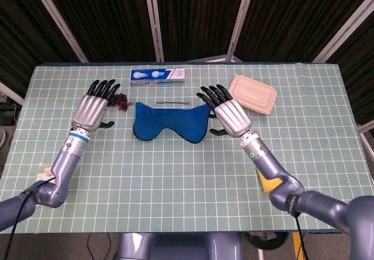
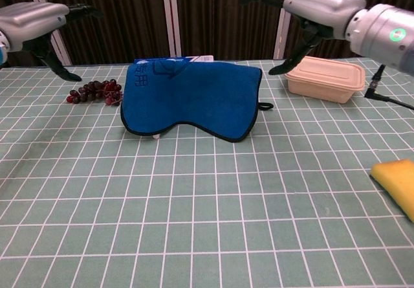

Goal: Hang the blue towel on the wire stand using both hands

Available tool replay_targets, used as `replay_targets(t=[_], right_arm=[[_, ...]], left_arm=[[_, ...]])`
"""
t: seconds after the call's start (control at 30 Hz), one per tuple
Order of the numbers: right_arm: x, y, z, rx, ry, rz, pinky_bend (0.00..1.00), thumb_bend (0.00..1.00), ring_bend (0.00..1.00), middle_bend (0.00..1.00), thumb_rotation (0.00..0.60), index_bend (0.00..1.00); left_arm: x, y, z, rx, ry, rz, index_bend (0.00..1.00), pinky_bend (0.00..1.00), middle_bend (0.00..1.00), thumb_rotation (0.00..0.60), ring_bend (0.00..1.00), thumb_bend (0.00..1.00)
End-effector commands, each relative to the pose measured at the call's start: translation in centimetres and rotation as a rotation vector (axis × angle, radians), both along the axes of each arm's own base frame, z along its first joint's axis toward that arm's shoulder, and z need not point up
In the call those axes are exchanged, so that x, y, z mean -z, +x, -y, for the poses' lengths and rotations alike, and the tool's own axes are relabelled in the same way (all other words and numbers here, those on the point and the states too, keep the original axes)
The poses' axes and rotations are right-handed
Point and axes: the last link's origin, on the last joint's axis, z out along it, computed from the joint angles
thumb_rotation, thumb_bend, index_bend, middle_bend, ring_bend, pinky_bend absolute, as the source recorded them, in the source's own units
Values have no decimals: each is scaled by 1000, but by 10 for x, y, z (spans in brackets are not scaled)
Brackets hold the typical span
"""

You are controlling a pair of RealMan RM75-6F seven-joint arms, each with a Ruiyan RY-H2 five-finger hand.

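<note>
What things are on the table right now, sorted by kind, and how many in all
Blue towel on wire stand: 1 each
Grapes: 1 bunch
Beige lidded box: 1
Blue-white carton: 1
Yellow sponge: 1
Packet: 1
Total: 7

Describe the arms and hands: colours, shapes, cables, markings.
Both arms are glossy blue-grey tubes. The left hand and right hand have ribbed silver backs and black fingers. The left wrist carries a light-blue band with white rings and a small lit dot; the right wrist shows a green dot. A black cable runs by each forearm, and a yellow patch shows under the right forearm.
</note>
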Motion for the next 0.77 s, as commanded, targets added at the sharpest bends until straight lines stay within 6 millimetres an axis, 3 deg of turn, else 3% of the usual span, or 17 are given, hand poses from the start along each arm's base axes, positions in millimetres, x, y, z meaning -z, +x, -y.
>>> replay_targets(t=[0.03,0.33,0.5,0.77], right_arm=[[-27,-24,-27,-9,-49,-10,0,0,0,0,600,65],[-81,-79,-95,76,-164,50,0,0,0,0,600,12],[-108,-120,-144,214,-211,58,0,0,0,0,600,0],[-113,-156,-192,314,-256,36,0,0,0,0,600,0]], left_arm=[[-26,-19,27,-33,35,27,0,0,0,600,0,0],[-62,-39,99,-69,91,80,0,0,0,600,0,0],[-75,-52,149,-139,114,66,0,0,0,600,0,0],[-75,-65,192,-176,129,35,0,0,0,600,0,0]])
